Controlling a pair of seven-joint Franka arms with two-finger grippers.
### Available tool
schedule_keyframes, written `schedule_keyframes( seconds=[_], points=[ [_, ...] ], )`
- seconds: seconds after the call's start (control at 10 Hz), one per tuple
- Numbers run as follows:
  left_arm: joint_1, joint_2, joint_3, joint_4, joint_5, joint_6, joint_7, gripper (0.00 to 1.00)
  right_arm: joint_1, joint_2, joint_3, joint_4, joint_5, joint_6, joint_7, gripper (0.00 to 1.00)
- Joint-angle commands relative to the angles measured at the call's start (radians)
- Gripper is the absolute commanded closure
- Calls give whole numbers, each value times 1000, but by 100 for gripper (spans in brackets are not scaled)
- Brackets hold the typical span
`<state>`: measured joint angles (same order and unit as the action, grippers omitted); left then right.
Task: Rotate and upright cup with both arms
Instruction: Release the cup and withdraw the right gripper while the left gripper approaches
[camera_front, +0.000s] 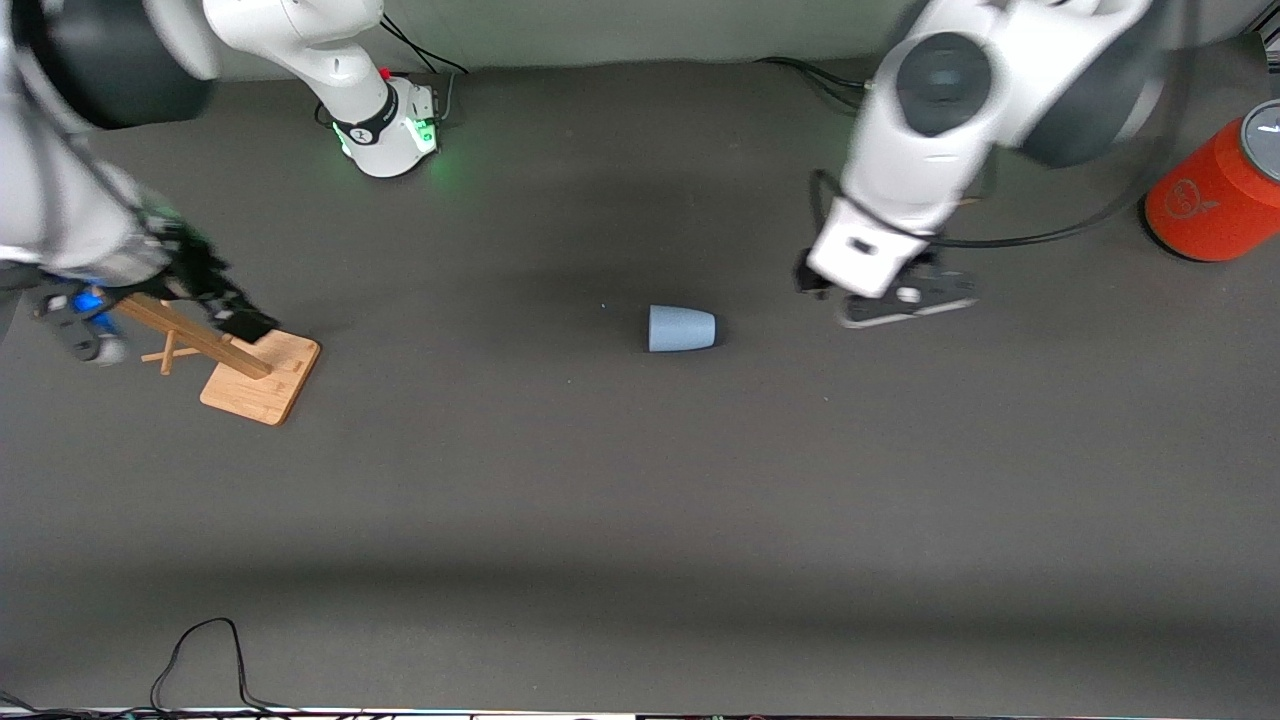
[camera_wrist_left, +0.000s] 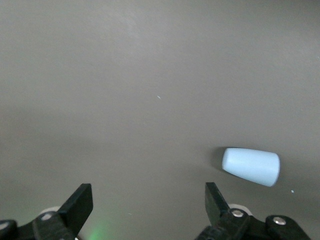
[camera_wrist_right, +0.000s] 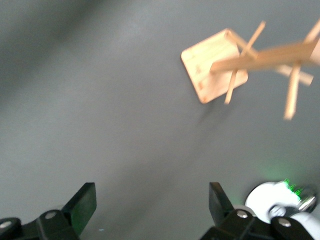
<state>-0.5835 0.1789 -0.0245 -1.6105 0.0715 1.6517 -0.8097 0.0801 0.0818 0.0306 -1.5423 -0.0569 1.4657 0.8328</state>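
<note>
Front view
Cup (camera_front: 681, 328): pale blue, lying on its side on the dark table (camera_front: 640, 520), near the table's middle. Its wider end points toward the right arm's end of the table.
Left gripper (camera_front: 905, 300): in the air, over bare table beside the cup, on the side toward the left arm's end. It is apart from the cup. Finger state cannot be told in this view.
Right gripper (camera_front: 225, 310): over the wooden rack (camera_front: 245, 365), well apart from the cup, toward the right arm's end of the table. Finger state cannot be told in this view.
Wooden rack: a square base with a slanted post and cross pegs, slightly nearer to the front camera than the cup.
Orange cylinder (camera_front: 1215, 200): grey top, at the left arm's end of the table, farther from the front camera than the cup.

Left wrist view
Left gripper (camera_wrist_left: 149, 205): fingers (camera_wrist_left: 80, 205) released, set wide apart, nothing between them.
Cup (camera_wrist_left: 251, 166): on its side on the table, ahead of the fingers and off to one side, not touching either finger.

Right wrist view
Right gripper (camera_wrist_right: 152, 205): fingers (camera_wrist_right: 82, 205) released, set wide apart, nothing between them.
Wooden rack (camera_wrist_right: 215, 70): base and pegs visible below the gripper. The cup is out of this view.
</note>
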Motion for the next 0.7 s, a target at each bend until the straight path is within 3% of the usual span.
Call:
schedule_keyframes(
  seconds=[0.0, 0.4, 0.6],
  points=[
    [-126, 205, 18, 215, 57, -88, -150, 0, -110, -43, 47, -42, 12, 22, -258, 0],
    [-300, 474, 20, 362, 117, -93, -311, 0, -169, -97, 28, -137, 16, 195, -717, 0],
    [-369, 568, 18, 382, 177, -83, -393, 0, -163, -102, 12, -137, 16, 211, -778, 0]
  ],
)
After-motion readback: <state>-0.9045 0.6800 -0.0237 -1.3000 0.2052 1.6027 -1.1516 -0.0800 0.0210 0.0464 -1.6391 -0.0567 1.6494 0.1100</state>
